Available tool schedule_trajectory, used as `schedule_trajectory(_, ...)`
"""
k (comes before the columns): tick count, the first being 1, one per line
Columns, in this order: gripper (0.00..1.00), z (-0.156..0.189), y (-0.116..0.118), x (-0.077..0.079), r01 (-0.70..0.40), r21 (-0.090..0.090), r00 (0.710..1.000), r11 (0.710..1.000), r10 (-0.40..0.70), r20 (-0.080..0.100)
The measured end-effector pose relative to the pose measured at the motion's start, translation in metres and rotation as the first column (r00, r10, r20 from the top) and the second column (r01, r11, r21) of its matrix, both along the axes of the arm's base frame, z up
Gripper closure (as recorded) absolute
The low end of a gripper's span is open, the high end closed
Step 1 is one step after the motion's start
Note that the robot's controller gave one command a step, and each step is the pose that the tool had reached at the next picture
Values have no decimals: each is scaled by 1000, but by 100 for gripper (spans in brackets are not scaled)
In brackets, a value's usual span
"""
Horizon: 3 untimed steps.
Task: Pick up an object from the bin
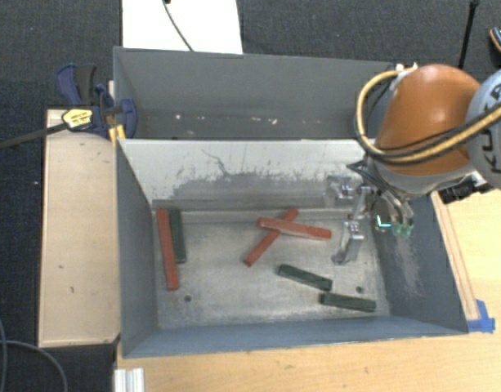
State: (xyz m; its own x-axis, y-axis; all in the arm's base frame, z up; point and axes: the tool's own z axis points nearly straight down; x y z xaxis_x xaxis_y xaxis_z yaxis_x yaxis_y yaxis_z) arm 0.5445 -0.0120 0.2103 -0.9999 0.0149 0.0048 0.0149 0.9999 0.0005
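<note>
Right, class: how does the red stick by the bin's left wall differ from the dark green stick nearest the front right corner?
The red stick is rust red, the dark green stick nearly black. The red stick runs along the wall, the dark green stick crosswise. The red stick looks longer than the dark green stick. Both are slim bars.

A: What's in the grey metal bin [136, 219]?

B: By the left wall, a long red stick [167, 251] right beside a dark green stick [178, 235]. In the middle, two crossed red sticks [292, 229]. Front right, two more green sticks [304, 278], apart.
</note>
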Motion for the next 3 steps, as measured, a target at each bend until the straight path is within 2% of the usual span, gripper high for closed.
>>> schedule_trajectory(1, 0, -143, 9, 39, 19, 1, 1000, 1000, -19, 6)
schedule_trajectory(2, 100, -140, 9, 38, 18, 0, 1000, 1000, -18, 9)
schedule_trajectory(3, 100, 21, 31, 10, -208, -2, 978, 978, 208, 15)
